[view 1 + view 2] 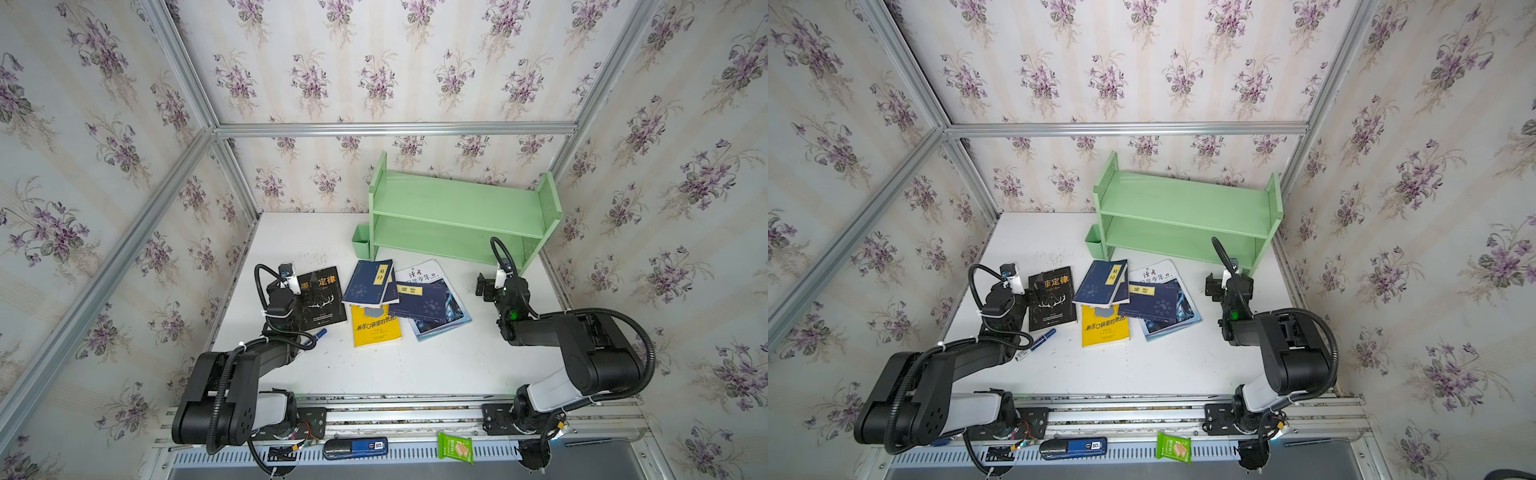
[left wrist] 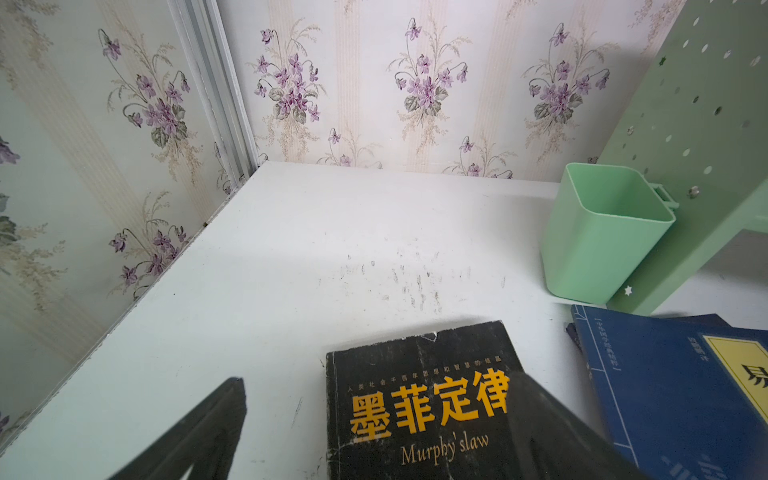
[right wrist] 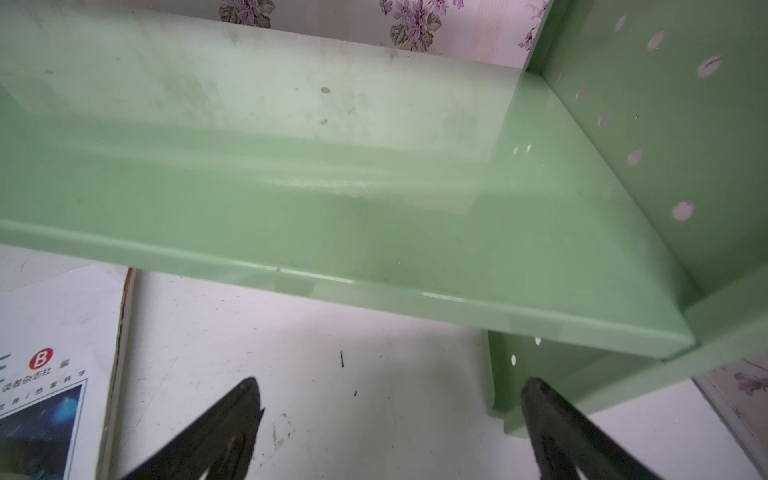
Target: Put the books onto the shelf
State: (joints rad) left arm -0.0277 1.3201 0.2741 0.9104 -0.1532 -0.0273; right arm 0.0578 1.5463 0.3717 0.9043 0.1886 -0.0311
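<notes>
White table (image 1: 436, 365) inside a booth of flowered wallpaper. At its back, pale green two-tier shelf (image 1: 457, 199), both tiers bare. All books lying flat on the table just in front of it. Largest, the white-blue swirl book (image 1: 455, 309), lowest in an overlapping heap; likely to spill its load if pulled first. Black antler book (image 1: 328, 303) alone to the left. Yellow book (image 1: 376, 330) partly under the navy books (image 1: 368, 282), these stacked askew and prone to sliding apart at a nudge. Left gripper (image 2: 376, 378) spread wide and empty, well above the black cover, one finger above it, the other above bare table beside the spine; no contact. Danger of shoving the thin paperback along the smooth top rather than pinching it, with no raised edge to catch. Right gripper (image 3: 390, 382) likewise spread wide and empty, above bare table close to the shelf's right end; danger of knocking the end panel and shifting it. Small green cup (image 1: 360, 243) on the shelf's left side, near a navy corner, easy to clip while lifting a book. Blue marker pen (image 1: 318, 334) beside the left arm, liable to roll if brushed.
</notes>
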